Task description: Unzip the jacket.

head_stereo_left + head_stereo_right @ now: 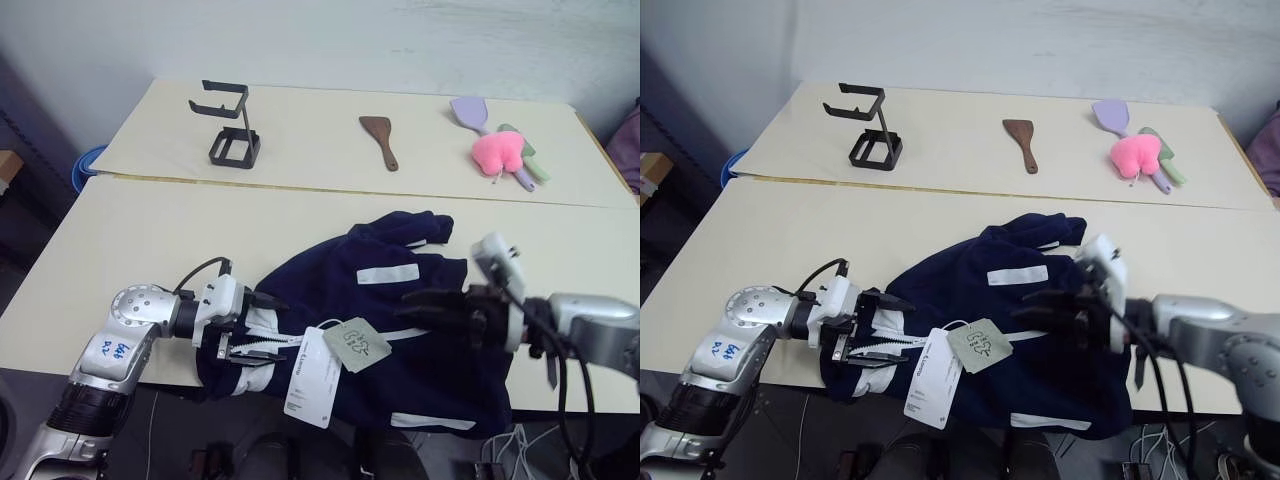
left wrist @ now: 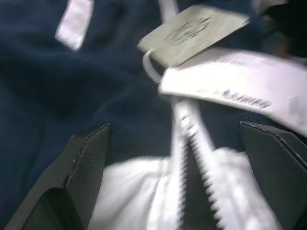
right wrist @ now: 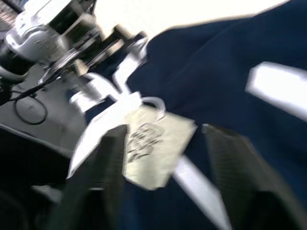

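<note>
- Jacket (image 1: 400,330) crumpled at tabletop (image 1: 120,250) front edge, hem hanging over.
- Left claw (image 1: 250,328) spread wide around white zipper (image 2: 192,143) near collar.
- Right claw (image 1: 425,305) apparently parted above hang tag (image 1: 355,343), gripping nothing.

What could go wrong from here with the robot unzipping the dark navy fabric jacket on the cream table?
1. The white paper hang tags lie across the white zipper, so a gripper may pinch paper instead of the zipper pull.
2. The dark navy fabric jacket hangs over the near edge of the cream table; a pull could drag it off.
3. Both the left gripper and right gripper are open, so nothing anchors the fabric.
</note>
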{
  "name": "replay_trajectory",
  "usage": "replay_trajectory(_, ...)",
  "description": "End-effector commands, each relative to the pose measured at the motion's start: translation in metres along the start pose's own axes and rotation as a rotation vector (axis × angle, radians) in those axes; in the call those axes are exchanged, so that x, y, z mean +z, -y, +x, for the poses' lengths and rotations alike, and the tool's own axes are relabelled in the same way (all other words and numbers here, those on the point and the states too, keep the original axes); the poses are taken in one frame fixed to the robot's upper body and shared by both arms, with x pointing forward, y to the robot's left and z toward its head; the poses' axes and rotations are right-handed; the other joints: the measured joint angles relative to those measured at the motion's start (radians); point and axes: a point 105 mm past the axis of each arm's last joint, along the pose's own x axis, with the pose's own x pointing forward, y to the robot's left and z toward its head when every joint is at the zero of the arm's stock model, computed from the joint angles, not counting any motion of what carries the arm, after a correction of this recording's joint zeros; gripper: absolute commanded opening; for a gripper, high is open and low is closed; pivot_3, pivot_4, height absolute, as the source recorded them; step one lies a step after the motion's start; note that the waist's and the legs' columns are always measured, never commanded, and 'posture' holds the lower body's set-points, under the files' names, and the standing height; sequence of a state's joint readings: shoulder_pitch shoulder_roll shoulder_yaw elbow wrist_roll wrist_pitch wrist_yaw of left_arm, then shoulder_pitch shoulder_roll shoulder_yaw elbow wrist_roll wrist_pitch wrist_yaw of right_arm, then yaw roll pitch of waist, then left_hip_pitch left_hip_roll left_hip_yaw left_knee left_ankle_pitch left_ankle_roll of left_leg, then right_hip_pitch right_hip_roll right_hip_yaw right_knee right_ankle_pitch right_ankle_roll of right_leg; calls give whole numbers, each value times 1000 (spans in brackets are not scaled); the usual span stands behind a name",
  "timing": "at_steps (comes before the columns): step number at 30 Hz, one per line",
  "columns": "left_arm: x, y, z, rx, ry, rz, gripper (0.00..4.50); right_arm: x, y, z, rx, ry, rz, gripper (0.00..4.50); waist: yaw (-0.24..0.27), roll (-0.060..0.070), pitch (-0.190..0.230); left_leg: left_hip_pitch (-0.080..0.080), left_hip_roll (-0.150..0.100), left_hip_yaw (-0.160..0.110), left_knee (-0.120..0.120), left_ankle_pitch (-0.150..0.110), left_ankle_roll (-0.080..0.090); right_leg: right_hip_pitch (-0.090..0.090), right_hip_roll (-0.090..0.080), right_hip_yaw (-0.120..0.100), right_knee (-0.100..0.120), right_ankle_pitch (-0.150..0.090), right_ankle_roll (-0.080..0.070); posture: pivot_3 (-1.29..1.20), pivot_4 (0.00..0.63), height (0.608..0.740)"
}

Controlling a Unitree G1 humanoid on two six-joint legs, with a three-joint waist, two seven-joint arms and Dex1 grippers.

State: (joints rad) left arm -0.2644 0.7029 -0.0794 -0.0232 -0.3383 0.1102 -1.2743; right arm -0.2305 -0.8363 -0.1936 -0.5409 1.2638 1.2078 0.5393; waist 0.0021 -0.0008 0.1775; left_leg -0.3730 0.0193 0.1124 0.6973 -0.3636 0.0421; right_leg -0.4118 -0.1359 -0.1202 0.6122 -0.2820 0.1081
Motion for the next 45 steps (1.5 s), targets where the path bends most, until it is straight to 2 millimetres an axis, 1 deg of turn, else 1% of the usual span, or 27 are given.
replay_trajectory(1, -4, 3, -2, 7, -16, 52, 4500, -17, -7, 11, 60, -94, 25, 3864, -1, 0, 0, 0, 0, 0, 0, 0, 0, 0, 0, 0, 0, 0, 0, 0, 150, 740)
replay_trajectory(3, -3, 4, 4, 18, 6, 51, 4500, -15, 8, 27, 7, -62, 44, 4467, -3, 0, 0, 0, 0, 0, 0, -1, 1, 0, -1, 0, -1, 0, 0, 0, 150, 740)
replay_trajectory(6, -1, 4, 8, 31, 38, 53, 4500, -18, 11, 44, 27, -94, 43, 4467, -5, 0, 0, 1, 0, 1, 1, 0, 1, 0, -2, 1, -2, 0, 0, 0, 150, 740)
replay_trajectory(9, -1, 6, 11, 25, 40, 50, 4500, -18, 8, 53, 75, -88, 85, 4467, -5, 0, 0, 1, 0, 0, 1, -1, 0, -1, -1, 0, 0, 0, 0, 0, 150, 740)
replay_trajectory(14, -5, 8, 14, 34, 22, 59, 4500, -29, -4, 58, 182, -178, 131, 4467, -4, 0, 0, 0, 0, 0, 0, -1, 1, 0, 0, -1, 1, 0, 0, 0, 150, 740)
replay_trajectory(18, -8, 11, 17, 25, 16, 57, 4500, -25, -16, 68, 269, -165, 178, 4467, -4, 0, 0, 0, 0, 0, 0, -1, 1, 0, -1, -1, 0, 0, 0, 0, 150, 740)
replay_trajectory(21, -11, 11, 19, 20, -3, 63, 4500, -22, -18, 79, 276, -156, 170, 3871, -6, 0, 0, 1, 1, 0, 0, -1, 1, 0, 0, -1, 1, 0, 0, 0, 150, 740)
replay_trajectory(23, -13, 12, 20, 19, -17, 68, 4500, -23, -20, 85, 277, -151, 156, 3204, -6, 0, 0, 1, 1, 0, 0, -1, 1, 0, 0, -1, 1, 0, 0, 0, 150, 740)
replay_trajectory(26, -15, 12, 22, 20, -26, 67, 4500, -30, -22, 89, 271, -169, 94, 2162, -6, 0, 0, 1, 0, 0, 0, -1, 1, 0, 0, -1, 1, 0, 0, 0, 150, 740)
replay_trajectory(28, -14, 12, 23, 25, -23, 63, 4500, -31, -21, 89, 255, -158, -3, 1392, -5, 0, 0, 1, 0, 0, 0, -1, 1, 0, 0, -1, 1, 0, 0, 0, 150, 740)
replay_trajectory(29, -14, 12, 24, 28, -22, 59, 4500, -30, -22, 88, 256, -149, -55, 1103, -5, 0, 0, 1, 0, 0, 0, -1, 0, 0, 0, -1, 1, 0, 0, 0, 150, 740)
replay_trajectory(32, -15, 12, 25, 33, -22, 54, 4500, -17, -25, 80, 268, -63, -204, 144, -5, 0, 0, 1, 0, 1, 0, -2, 1, 0, 2, -5, 0, 0, 0, 0, 150, 740)
replay_trajectory(33, -15, 12, 25, 33, -23, 53, 4500, -10, -26, 72, 269, -31, -284, 48, -4, 0, 0, 1, 0, 1, 0, -2, 1, 0, 2, -7, 0, 0, 0, 0, 150, 740)
replay_trajectory(35, -16, 11, 26, 37, -24, 52, 4500, 3, -26, 56, 252, 36, -455, 48, -2, 0, 0, 1, -1, 1, 1, -1, 1, 0, 2, -9, 1, 0, 0, 0, 150, 740)
replay_trajectory(37, -16, 11, 28, 39, -25, 50, 4500, 11, -25, 44, 222, 82, -560, 48, -2, 0, 0, 1, -1, 1, 1, -1, 1, 1, 2, -9, -1, 0, 0, 0, 150, 740)
replay_trajectory(39, -17, 11, 29, 41, -28, 48, 4500, 15, -22, 36, 188, 110, -617, 48, -2, 0, 0, 2, -1, 1, 1, -1, 1, 2, 2, -9, -1, 0, 1, 0, 150, 740)
replay_trajectory(40, -17, 11, 30, 42, -29, 43, 4500, 19, -18, 29, 141, 128, -673, 48, -1, 0, 0, 2, -1, 1, 1, -1, 1, 2, 2, -9, -1, 0, 1, 0, 150, 740)
replay_trajectory(42, -18, 11, 30, 42, -29, 36, 4500, 23, -14, 22, 92, 144, -736, 48, 0, 0, 0, 2, -1, 0, 1, -1, 1, 2, 1, -9, -1, 0, 1, 0, 150, 740)
replay_trajectory(45, -22, 9, 35, 49, -44, 17, 4500, 33, 11, -5, -104, 99, -905, 48, 3, 0, 0, 2, -2, 1, 1, -1, 1, 2, 1, -9, -1, 0, 1, 0, 150, 740)
